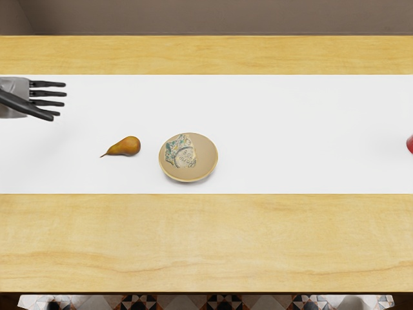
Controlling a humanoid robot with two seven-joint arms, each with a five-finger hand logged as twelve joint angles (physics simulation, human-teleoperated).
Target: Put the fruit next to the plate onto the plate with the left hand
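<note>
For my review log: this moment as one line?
left hand open, far left | pear lying left of plate, untouched | right hand not in view

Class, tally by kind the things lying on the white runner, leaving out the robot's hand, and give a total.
Pear: 1
Plate: 1
Red thing cut off at the right edge, kind unclear: 1
Total: 3

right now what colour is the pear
Golden brown, the pear shows best in the head view.
</note>
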